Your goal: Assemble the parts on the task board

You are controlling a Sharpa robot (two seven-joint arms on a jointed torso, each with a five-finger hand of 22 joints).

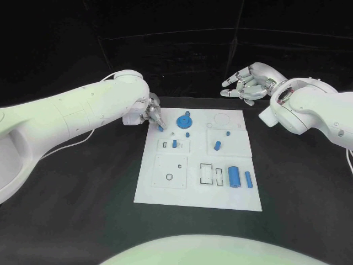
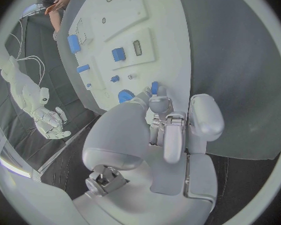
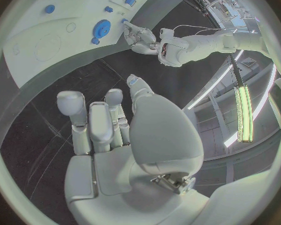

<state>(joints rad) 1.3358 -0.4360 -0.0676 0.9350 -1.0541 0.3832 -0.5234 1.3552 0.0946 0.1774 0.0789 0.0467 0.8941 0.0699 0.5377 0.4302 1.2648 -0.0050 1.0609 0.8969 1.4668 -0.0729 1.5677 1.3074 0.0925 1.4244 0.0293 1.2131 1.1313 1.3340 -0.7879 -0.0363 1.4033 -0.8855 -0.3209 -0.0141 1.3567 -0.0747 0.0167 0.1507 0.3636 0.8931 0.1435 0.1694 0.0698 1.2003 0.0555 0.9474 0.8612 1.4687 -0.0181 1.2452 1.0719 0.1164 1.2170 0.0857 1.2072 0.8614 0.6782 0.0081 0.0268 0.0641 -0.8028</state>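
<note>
The white task board (image 1: 224, 193) lies in the middle of the black table. My left hand (image 1: 150, 113) hovers at its far left corner and pinches a small blue peg (image 1: 160, 127) between its fingertips, the peg's tip close to the board's surface; the left wrist view shows the peg (image 2: 155, 88) at the fingertips beside a blue gear-like disc (image 2: 125, 95). That disc (image 1: 185, 120) sits just right of the peg. My right hand (image 1: 248, 83) is raised beyond the board's far right corner, fingers apart and holding nothing; the right wrist view shows the same hand (image 3: 109, 125).
More blue parts lie on the board: a small peg (image 1: 217, 146) mid-board, a short piece (image 1: 175, 144) in a left recess, a thick cylinder (image 1: 234, 176) and a thin one (image 1: 249, 179) near the right edge. A black table (image 1: 73, 210) surrounds the board.
</note>
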